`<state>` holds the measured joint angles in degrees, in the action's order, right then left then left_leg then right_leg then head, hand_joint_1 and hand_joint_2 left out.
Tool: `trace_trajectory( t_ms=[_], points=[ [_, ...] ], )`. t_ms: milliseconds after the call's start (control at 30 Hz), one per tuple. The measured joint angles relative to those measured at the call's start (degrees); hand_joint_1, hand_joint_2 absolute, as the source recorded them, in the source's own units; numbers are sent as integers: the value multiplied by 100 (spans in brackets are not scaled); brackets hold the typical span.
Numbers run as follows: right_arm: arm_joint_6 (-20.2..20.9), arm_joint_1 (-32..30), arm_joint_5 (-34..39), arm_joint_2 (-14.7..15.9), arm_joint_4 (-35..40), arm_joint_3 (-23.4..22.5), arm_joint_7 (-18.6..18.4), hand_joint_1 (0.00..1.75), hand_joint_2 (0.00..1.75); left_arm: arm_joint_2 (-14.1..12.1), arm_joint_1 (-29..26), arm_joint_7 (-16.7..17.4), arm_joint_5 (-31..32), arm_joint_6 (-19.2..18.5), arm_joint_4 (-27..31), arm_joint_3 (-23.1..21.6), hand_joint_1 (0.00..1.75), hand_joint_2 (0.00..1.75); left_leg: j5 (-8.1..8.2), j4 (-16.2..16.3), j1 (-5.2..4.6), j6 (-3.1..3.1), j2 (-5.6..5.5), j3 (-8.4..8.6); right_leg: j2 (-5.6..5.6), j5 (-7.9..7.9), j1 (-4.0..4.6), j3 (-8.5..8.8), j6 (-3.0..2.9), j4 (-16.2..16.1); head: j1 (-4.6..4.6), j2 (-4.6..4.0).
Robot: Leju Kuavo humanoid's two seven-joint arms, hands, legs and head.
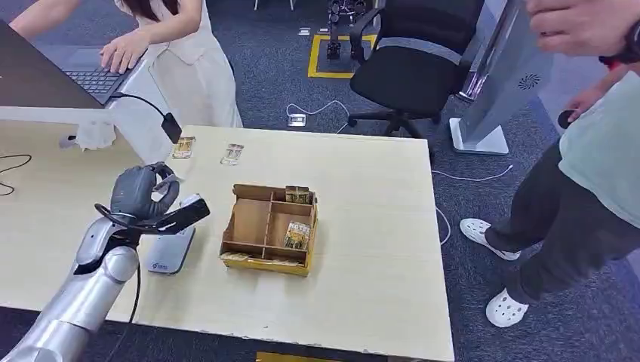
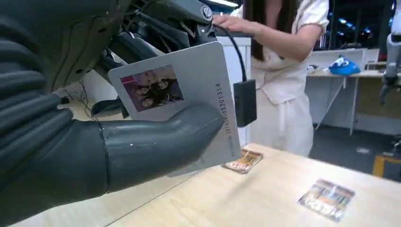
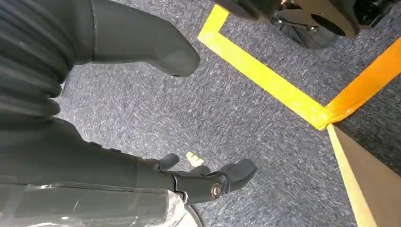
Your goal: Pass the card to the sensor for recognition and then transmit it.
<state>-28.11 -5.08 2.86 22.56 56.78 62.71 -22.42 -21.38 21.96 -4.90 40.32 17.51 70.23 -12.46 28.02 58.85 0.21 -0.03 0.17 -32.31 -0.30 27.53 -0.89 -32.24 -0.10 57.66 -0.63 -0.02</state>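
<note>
While our left hand [image 1: 143,192] hovers at the left of the head view above the desk [image 1: 377,249], its thumb and fingers [image 2: 156,142] pinch the card [image 2: 189,90], a pale card with a small photo and a printed number along one edge. We see the card held upright in the left wrist view, lifted off the desk, with a small black sensor [image 2: 245,101] on a cable hanging just behind its edge; whether the two touch we cannot tell. Below the hand in the head view lies a grey flat device [image 1: 170,253]. A cardboard tray [image 1: 253,226] with compartments sits at centre frame, holding small packets. Two more packets [image 1: 232,154] lie nearer the desk's far edge. Our right hand [image 3: 142,94] hangs over grey carpet with yellow tape [image 3: 265,80], fingers spread and holding nothing. A person types on a laptop [image 1: 90,75] at upper left.
</note>
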Motion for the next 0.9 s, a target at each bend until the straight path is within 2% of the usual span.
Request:
trace_trajectory(
  t_ms=[200, 567, 900],
  points=[
    [44, -1, -46, -2, -9, -9, 70, 0, 175, 92, 208, -44, -15, 286, 33, 4, 175, 175, 0, 2, 0, 0, 0, -5, 0, 0, 0, -5, 0, 0, 0, 0],
    [59, -2, -42, -20, -61, -31, 173, 0, 175, 146, 399, -98, -79, 507, 77, 13, 175, 175, 0, 2, 0, 0, 0, -7, 0, 0, 0, -6, 1, 0, 0, 0],
    [74, -1, -42, -42, -105, -41, 218, 0, 175, 144, 467, -98, -94, 505, 83, 18, 175, 175, 0, 3, 0, 0, 0, -7, 1, -1, 0, -6, 1, 0, 0, 0]
  ],
)
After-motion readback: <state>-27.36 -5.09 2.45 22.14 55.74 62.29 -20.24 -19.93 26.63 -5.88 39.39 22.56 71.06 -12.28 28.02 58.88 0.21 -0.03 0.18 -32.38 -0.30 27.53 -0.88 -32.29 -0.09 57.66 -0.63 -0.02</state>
